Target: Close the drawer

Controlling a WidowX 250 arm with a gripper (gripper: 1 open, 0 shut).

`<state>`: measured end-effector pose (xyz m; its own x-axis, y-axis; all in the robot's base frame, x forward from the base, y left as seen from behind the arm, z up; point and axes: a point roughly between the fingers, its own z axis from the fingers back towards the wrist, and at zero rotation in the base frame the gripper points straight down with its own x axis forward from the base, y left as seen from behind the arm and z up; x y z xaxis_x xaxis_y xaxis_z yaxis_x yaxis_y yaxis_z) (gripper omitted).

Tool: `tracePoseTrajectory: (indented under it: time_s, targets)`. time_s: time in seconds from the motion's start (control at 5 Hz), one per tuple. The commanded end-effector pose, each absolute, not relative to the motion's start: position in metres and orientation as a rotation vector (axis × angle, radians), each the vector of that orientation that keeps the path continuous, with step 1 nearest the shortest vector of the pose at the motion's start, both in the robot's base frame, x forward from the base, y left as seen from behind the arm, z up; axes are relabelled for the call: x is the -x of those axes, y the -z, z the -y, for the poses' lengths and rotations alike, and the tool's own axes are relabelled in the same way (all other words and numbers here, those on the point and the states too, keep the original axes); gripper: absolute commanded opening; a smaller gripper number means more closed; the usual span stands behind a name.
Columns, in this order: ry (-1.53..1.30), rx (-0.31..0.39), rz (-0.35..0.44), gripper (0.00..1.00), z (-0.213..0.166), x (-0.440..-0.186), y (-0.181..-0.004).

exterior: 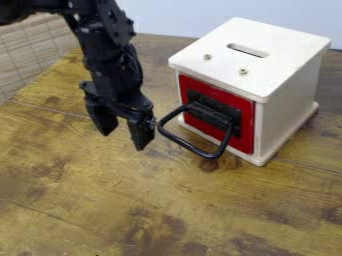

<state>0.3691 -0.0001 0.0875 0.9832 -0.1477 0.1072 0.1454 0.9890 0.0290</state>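
And here we are at the wooden table (114, 200) — the drawer (241, 105) sits inside the cream-white box (274, 75), over on the right of the view, its red face with the black plate roughly flush with the box's front! The black wire handle (195, 150) juts out from that face, looping toward the arm. And the claw (124, 138)? It hangs just beside the handle's near end, pointing down, its two black fingers (140, 132) spread apart, standing open, with nothing between them — no hold on the handle at all. The black arm (107, 50) drops in from the upper left, well clear of the box's walls. Up top, the box shows a dark slot (249, 49) and two small metal screws (243, 71) on its pale lid. Behind the arm, in the upper left corner, there's a woven mat (34, 60), and a pale wall (201, 15) runs across the back.
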Motion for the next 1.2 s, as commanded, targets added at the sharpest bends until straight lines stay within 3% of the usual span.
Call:
tracePoseTrajectory:
  time_s: [0.0,0.6,1.0]
  targets:
    - [0.152,-0.022,0.173,1.00,-0.004,-0.373,-0.096]
    - [0.166,-0.013,0.200,1.00,0.014,-0.373,-0.103]
    - [0.150,-0.008,0.206,1.00,0.002,-0.371,-0.101]
